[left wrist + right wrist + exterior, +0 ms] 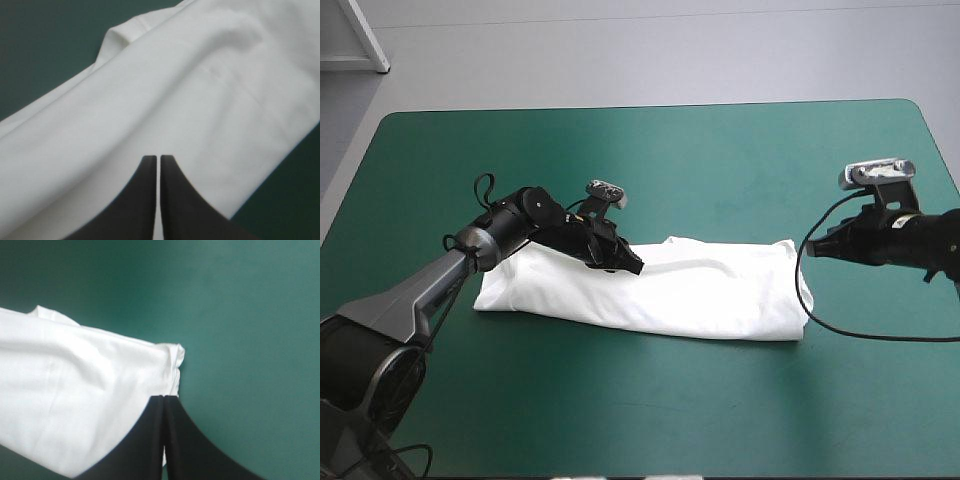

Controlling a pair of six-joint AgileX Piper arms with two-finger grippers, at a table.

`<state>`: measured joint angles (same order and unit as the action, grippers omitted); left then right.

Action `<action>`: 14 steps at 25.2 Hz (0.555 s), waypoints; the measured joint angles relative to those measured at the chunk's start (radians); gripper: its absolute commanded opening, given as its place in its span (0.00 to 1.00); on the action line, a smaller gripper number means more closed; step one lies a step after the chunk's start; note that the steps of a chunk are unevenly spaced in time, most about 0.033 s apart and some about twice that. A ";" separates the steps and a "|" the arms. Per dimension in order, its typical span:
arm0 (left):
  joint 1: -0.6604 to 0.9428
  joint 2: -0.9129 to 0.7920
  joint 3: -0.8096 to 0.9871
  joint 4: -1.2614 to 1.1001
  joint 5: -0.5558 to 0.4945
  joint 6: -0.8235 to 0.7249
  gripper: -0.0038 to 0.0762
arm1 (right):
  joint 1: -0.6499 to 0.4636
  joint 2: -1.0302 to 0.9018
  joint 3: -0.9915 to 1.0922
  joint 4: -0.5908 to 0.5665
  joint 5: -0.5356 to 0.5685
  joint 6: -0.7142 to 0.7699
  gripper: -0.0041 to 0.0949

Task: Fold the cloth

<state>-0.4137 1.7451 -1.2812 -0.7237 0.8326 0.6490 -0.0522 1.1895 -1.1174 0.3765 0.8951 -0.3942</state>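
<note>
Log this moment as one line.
T-shirt: folded band on table | left gripper: shut, over it | right gripper: shut, beside its end

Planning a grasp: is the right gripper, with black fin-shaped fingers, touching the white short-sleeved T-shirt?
No: the right gripper is beside the T-shirt's end, well above the table.

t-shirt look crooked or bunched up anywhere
Nothing much stands out. The T-shirt lies as a long folded band on the teal-green cover, slightly slanted, with a small pucker at its right-end corner and a bit of cloth poking out midway along its back edge.
</note>
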 measured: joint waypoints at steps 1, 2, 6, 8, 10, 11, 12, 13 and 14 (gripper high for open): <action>0.000 0.016 0.000 0.000 0.000 -0.001 0.07 | 0.000 -0.008 0.042 0.000 -0.013 0.003 0.02; 0.000 0.037 0.000 0.000 0.006 -0.002 0.07 | 0.000 -0.016 0.083 0.005 -0.037 0.007 0.02; 0.000 0.092 0.000 0.002 0.010 -0.002 0.07 | 0.000 -0.045 0.194 0.063 -0.101 0.012 0.06; 0.000 0.110 0.000 0.011 0.009 -0.002 0.07 | 0.000 -0.046 0.222 0.099 -0.103 0.010 0.14; 0.000 0.128 0.000 0.031 0.012 -0.004 0.07 | 0.000 -0.047 0.253 0.129 -0.105 0.007 0.25; 0.000 0.137 0.000 0.042 0.017 -0.007 0.07 | 0.000 -0.047 0.269 0.138 -0.107 0.006 0.30; 0.001 0.142 -0.002 0.043 0.020 -0.012 0.07 | 0.000 -0.047 0.282 0.141 -0.108 0.006 0.45; 0.001 0.150 -0.010 0.045 0.031 -0.019 0.07 | 0.000 -0.042 0.295 0.144 -0.111 0.005 0.62; 0.002 0.155 -0.013 0.045 0.035 -0.023 0.07 | 0.000 -0.029 0.298 0.148 -0.115 0.004 0.68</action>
<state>-0.4120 1.9005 -1.2942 -0.6784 0.8680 0.6263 -0.0522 1.1603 -0.8190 0.5244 0.7806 -0.3904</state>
